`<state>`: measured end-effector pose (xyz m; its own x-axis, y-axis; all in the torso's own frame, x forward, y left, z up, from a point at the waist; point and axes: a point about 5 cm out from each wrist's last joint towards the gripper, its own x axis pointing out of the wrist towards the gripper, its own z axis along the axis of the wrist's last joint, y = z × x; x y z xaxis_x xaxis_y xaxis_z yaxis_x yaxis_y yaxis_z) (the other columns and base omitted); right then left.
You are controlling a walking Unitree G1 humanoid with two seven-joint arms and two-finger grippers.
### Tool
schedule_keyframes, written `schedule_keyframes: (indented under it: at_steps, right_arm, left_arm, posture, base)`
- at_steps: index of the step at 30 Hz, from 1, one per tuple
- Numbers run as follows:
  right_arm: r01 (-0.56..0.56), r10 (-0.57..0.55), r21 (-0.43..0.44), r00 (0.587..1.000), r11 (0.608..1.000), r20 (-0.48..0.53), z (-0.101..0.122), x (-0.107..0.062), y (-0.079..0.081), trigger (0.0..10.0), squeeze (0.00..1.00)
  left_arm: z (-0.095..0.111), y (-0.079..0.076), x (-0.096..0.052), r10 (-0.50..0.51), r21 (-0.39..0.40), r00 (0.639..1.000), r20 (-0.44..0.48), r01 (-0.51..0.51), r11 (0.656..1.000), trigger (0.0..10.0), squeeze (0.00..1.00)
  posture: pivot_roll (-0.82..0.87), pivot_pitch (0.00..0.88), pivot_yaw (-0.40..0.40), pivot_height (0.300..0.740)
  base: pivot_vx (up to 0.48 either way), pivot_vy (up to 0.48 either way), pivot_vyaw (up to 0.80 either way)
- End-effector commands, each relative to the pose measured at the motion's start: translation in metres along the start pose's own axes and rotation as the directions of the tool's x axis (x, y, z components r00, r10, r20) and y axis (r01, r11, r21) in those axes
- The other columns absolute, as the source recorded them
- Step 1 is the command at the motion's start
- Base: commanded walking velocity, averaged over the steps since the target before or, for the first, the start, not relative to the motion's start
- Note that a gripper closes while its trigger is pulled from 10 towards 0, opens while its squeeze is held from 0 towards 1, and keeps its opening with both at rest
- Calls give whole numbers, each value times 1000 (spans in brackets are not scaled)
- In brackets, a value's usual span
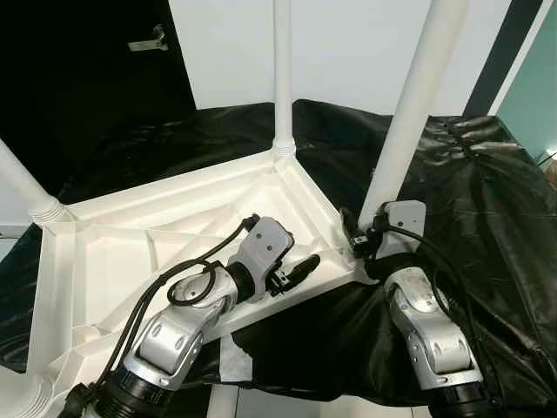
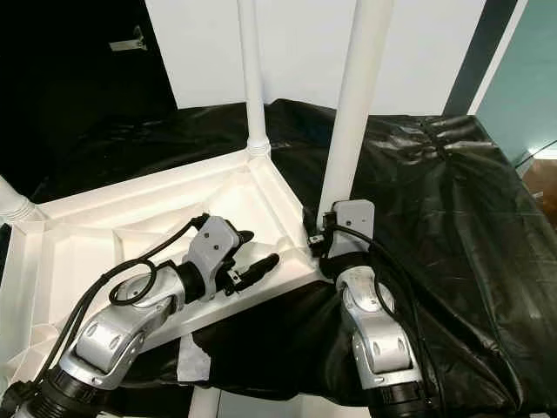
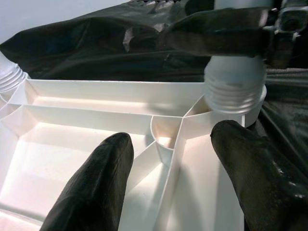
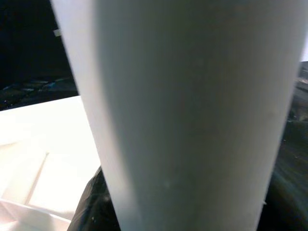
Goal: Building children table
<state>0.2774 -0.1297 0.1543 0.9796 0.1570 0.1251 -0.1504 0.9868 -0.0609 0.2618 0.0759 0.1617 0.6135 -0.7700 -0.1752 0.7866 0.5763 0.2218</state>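
Tabletop: white plastic children's tabletop (image 1: 130,252) lies upside down, ribbed underside up, on a black plastic sheet (image 1: 487,200) spread over the surface.
Leg, near-right corner: white table leg (image 1: 413,104) is held just above the socket at the tabletop's near-right corner, tilted slightly to the right; threaded end at the socket shows in the left wrist view (image 3: 235,91).
Leg, far corner: second white leg (image 1: 282,70) stands upright in the far corner socket.
Leg, left edge: third leg (image 1: 24,187) sits in the far-left corner socket, leaning out left.
Leg, near-left corner: part of a fourth leg (image 1: 22,396) shows at the near-left corner.
Right gripper: right gripper (image 1: 359,237) is at the base of the near-right leg, just above its socket; black fingers (image 3: 216,31) wrap the leg, closed on it; the leg looms close in the right wrist view (image 4: 192,115).
Left gripper: left gripper (image 1: 296,268) hovers over the underside ribs near the tabletop's near edge, pointing at the near-right leg; fingers (image 3: 96,187) spread apart, holding nothing.
Background: white wall (image 1: 348,43) behind, dark door (image 1: 87,61) to the left.
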Motion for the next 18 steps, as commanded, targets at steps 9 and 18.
schedule_keyframes:
  at_steps: [9, 18]
  right_arm:
    - [168, -157, 89, 981, 982, -113, -19, -13, -24, 10000, 0]
    - [245, -216, 197, 963, 949, -161, -26, -12, -37, 10000, 0]
  left_arm:
    - [2, -11, -2, -130, 23, 991, 8, 130, 991, 10000, 0]
    - [4, -9, -2, -137, 32, 991, 12, 136, 990, 10000, 0]
  posture:
    - [-47, 18, 10, 740]
    - [-49, 18, 18, 740]
  base:
    - [0, 0, 0]
    - [0, 0, 0]
